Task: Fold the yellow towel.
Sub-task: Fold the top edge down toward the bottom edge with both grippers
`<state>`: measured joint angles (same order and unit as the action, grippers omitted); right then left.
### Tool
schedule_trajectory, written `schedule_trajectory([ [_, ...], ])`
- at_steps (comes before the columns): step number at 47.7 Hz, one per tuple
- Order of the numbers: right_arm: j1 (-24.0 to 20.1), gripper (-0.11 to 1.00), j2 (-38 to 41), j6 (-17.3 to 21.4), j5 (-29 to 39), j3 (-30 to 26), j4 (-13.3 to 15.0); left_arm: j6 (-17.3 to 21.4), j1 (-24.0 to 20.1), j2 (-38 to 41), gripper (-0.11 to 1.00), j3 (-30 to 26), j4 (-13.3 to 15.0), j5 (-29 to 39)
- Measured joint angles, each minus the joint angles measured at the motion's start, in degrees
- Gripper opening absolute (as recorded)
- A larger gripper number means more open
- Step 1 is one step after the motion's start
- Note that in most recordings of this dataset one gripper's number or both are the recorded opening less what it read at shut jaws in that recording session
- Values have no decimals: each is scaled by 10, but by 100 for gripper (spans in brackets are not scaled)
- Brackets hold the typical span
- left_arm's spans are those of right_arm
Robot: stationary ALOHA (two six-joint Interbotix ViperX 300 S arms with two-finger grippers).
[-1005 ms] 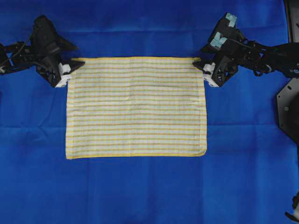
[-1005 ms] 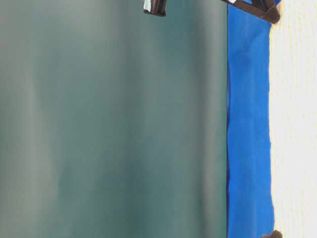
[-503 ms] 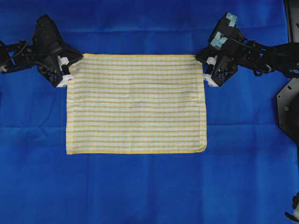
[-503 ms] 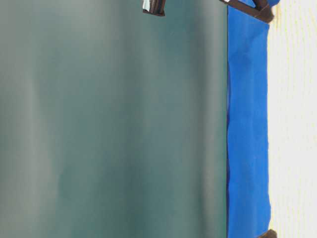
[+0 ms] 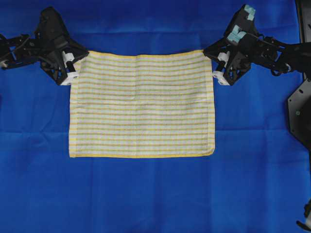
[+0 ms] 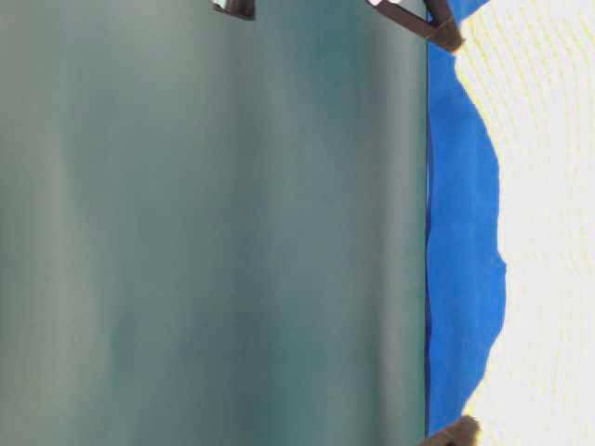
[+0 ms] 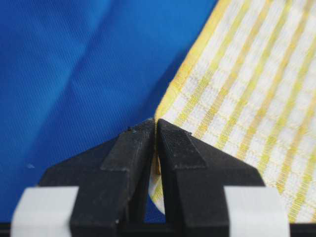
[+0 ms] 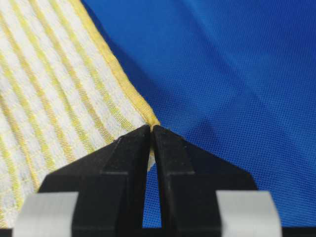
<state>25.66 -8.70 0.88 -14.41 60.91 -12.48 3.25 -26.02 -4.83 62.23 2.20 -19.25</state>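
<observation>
**Both Claws Pinched the Far Corners of the Striped Towel**

While the cream-white rectangular towel with fine yellow stripes and a yellow hem (image 5: 141, 104) lay spread across the middle of the large plain blue cloth (image 5: 155, 194), each arm gripped one of its far corners. Seen from overhead, the black left gripper (image 5: 77, 62) sat at the towel's ten o'clock corner, and the black right gripper (image 5: 215, 62) at its two o'clock corner.

The left wrist view showed the left gripper (image 7: 155, 129) with its two black fingers (image 7: 131, 163) pressed together, the towel's (image 7: 247, 98) hemmed corner clamped between their tips. The right wrist view showed the same for the right gripper (image 8: 151, 132): fingers (image 8: 170, 163) closed, with the yellow-edged corner of the towel (image 8: 59, 94) caught between them.

Along the twelve o'clock edge the towel rose off the blue cloth at both held corners and dipped slightly between them, casting a thin shadow there. The six o'clock edge rested flat on the blue cloth. At table level, the towel (image 6: 548, 232) appeared as a pale, overexposed mass beside a band of blue cloth (image 6: 460, 279).
</observation>
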Motion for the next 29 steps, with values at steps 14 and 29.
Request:
schedule_trajectory([
  [14, 0, 4, -8, 0, 7, 2, -1, 3, -1, -41, 3, 6, 0, 11],
  [29, -1, 4, -54, 0, 53, 2, -10, -2, 19, -74, 3, 10, 0, 31],
])
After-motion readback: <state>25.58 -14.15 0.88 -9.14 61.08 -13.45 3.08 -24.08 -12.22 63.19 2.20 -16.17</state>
